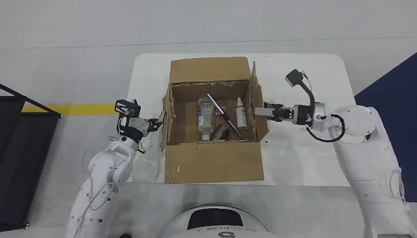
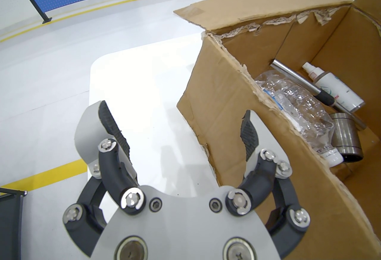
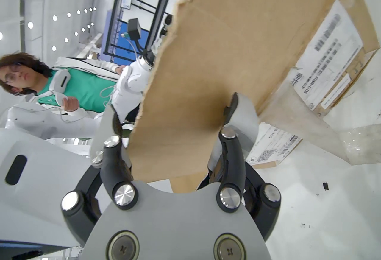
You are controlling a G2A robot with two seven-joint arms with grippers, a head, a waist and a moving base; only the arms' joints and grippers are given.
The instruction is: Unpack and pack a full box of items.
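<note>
**Top view check: box full, both pincers at its side flaps**

I am starting at the left, where the left pincer (image 2: pixel 174 109) is hovering released, fingers spread about the edge of the left flap (image 2: pixel 220 79) and clasping nothing. I am reading that as lining up to lift the flap and fold it inward, over the opening. The box (image 1: pixel 215 163) is sitting mid-bench (image 1: pixel 306 163), and everything is lying inside on its floor. First comes a crushed clear bottle (image 1: pixel 204 115), then a metal rod (image 1: pixel 225 115) slanting across. A short metal cylinder (image 1: pixel 220 132) is lying by the bottle's cap end, and a white spray bottle (image 1: pixel 242 113) is resting near the right wall. Nothing is lying out on the bench, so I am judging the items as already packed and the box as being closed. At the right, the right flap (image 3: pixel 238 20) is standing upright between the spread fingers of the right pincer (image 3: pixel 174 110). One pad is touching the card, but I am not seeing a clamp.
</note>
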